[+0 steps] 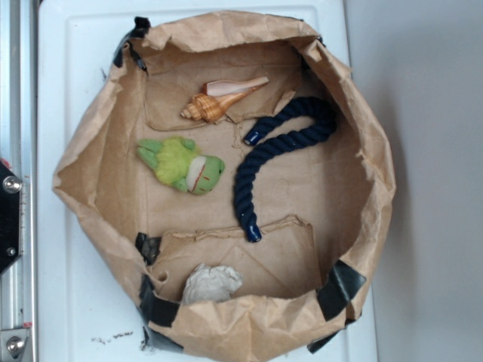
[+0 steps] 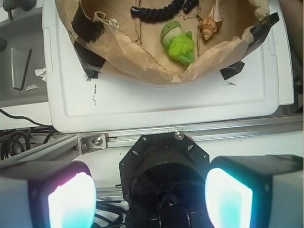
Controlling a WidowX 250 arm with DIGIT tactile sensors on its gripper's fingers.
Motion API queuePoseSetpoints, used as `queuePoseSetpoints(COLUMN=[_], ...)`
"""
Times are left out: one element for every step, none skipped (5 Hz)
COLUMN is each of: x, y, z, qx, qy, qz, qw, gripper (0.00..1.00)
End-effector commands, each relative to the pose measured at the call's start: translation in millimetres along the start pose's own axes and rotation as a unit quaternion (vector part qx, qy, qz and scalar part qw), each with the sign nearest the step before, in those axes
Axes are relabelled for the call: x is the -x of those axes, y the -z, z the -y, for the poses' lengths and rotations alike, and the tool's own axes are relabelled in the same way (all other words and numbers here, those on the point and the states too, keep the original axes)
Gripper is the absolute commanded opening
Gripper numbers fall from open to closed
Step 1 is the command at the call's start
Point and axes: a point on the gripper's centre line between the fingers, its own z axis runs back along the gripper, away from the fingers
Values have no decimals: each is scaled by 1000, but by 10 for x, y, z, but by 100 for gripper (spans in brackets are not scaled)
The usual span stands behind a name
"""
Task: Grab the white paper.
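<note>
Four loose things lie in the paper bag (image 1: pixel 98 188), and only one is mine: the white paper (image 1: pixel 210 283), a creased wad pressed against the bag's bottom wall in the overhead view, just beside a strip of black tape (image 1: pixel 156 308). My gripper (image 2: pixel 149 199) hangs outside the bag, well apart from it, with its fingers (image 2: pixel 228 194) spread wide and nothing between them. From the wrist view I can see only a bit of the wad; the crumpled wall hides the rest. So I judge the main risk is coming down on that wall and pinching brown paper instead. The green toy (image 1: pixel 183 165), shell (image 1: pixel 219 102) and blue rope (image 1: pixel 275 154) sit farther off, so a mix-up there seems less likely.
</note>
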Motion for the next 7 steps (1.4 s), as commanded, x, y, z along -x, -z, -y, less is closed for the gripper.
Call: queuePoseSetpoints(x=[0, -289, -628, -878, -1053, -1257, -1350], y=[0, 58, 109, 282, 431, 651, 890], z=[0, 136, 129, 110, -15, -152, -221], qx=[0, -11, 3, 16, 4, 27, 50], qy=[0, -31, -57, -108, -172, -279, -355], qz=[0, 25, 59, 70, 70, 54, 19], qw=[1000, 999, 997, 991, 983, 958, 933], gripper=[100, 100, 100, 100, 100, 100, 100])
